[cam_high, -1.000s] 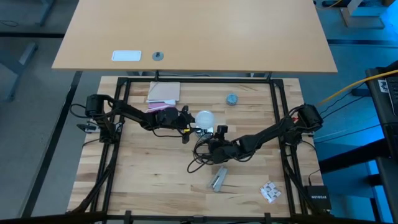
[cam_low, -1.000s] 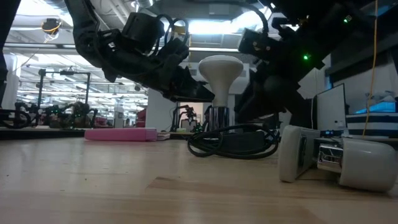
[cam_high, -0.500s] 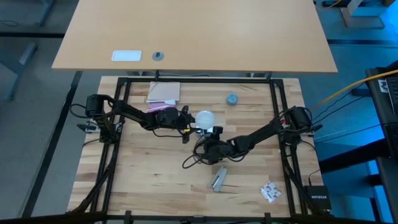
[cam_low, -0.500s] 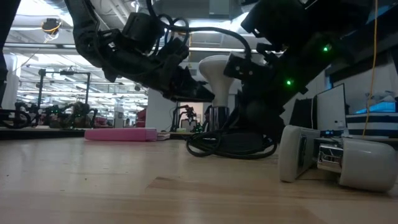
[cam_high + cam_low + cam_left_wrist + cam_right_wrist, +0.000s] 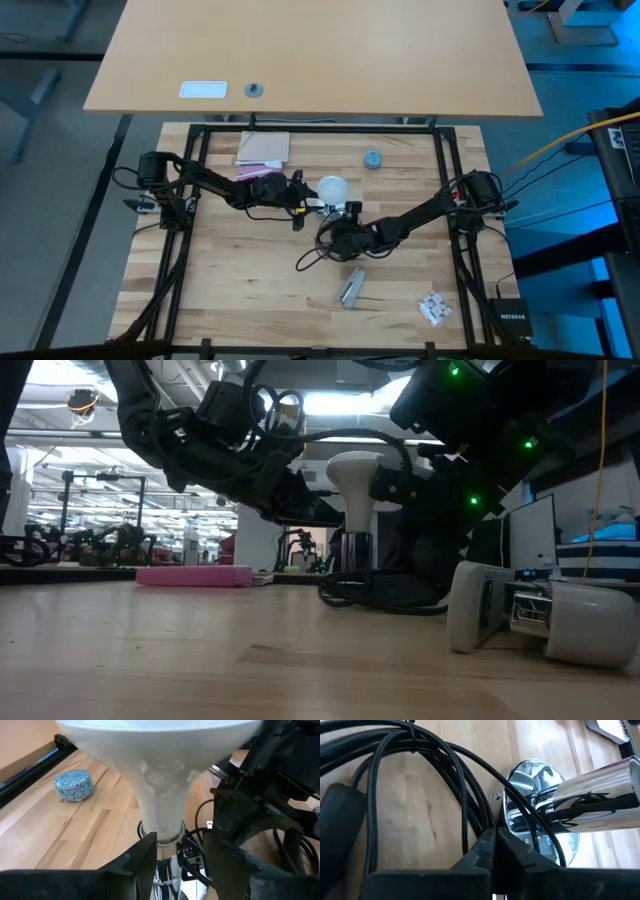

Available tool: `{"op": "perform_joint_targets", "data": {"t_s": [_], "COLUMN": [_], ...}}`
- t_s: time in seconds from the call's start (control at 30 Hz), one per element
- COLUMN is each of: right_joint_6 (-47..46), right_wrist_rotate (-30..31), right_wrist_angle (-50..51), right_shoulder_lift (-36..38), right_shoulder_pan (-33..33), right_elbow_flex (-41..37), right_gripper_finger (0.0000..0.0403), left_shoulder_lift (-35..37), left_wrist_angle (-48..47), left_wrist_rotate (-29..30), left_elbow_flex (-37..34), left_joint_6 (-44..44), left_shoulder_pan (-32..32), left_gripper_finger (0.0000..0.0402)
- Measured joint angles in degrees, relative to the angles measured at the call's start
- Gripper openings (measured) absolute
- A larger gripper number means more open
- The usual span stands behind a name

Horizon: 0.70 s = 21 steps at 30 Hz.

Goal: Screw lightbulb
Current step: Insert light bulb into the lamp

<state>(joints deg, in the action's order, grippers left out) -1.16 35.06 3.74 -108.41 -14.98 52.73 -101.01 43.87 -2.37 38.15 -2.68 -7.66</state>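
Observation:
The frosted-white lightbulb [image 5: 330,188] stands globe up, its narrow neck [image 5: 160,815] in the top of the silvery socket [image 5: 350,550]. The socket stands upright on its round base [image 5: 540,815] on the table. My left gripper [image 5: 182,845] is open. Its fingers stand on either side of the socket top just under the bulb's neck; I cannot tell whether they touch. My right gripper [image 5: 335,232] is just near of the socket and shut on the thin black cord [image 5: 312,258]. My right gripper pinches strands of the black cord [image 5: 485,827] between its two fingertips, close beside the socket's round base. The fingers come in low from the table's right. Part of the cord arches up from the hold [image 5: 340,435]; the rest of the coil lies slack on the table [image 5: 385,595].
A blue-grey round cap [image 5: 372,159] and a pink pad [image 5: 263,148] lie toward the far edge. A grey metal piece [image 5: 351,288] and a small crumpled item [image 5: 433,307] lie near the front. A white device [image 5: 540,615] lies at the low view's right.
My right gripper has come down to the black cord and closed on it. The coil has shifted on the table and one strand now arches up. The bulb, the socket and my left gripper have stayed in place.

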Motion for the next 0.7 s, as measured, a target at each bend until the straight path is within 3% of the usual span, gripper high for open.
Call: {"op": "perform_joint_targets", "data": {"t_s": [0.2, 0.53, 0.7], "right_joint_6": [0.01, 0.01, 0.01], "right_wrist_rotate": [2.8, 1.75, 1.37], "right_wrist_angle": [2.54, 2.09, 1.68], "right_shoulder_lift": [0.01, -0.04, -0.08], "right_shoulder_pan": [-0.02, 0.02, 0.02], "right_elbow_flex": [-0.07, -0.11, -0.13], "right_gripper_finger": [0.0005, 0.0017, 0.0013], "left_shoulder_lift": [0.0, 0.0, 0.0], "left_wrist_angle": [0.01, 0.27, 0.21], "left_wrist_rotate": [0.01, 0.1, 4.46], "left_elbow_flex": [0.0, 0.0, 0.0], "left_joint_6": [-0.15, 4.33, 4.54], "left_shoulder_pan": [0.0, 0.0, 0.02], "left_gripper_finger": [0.0153, 0.0153, 0.0153]}}
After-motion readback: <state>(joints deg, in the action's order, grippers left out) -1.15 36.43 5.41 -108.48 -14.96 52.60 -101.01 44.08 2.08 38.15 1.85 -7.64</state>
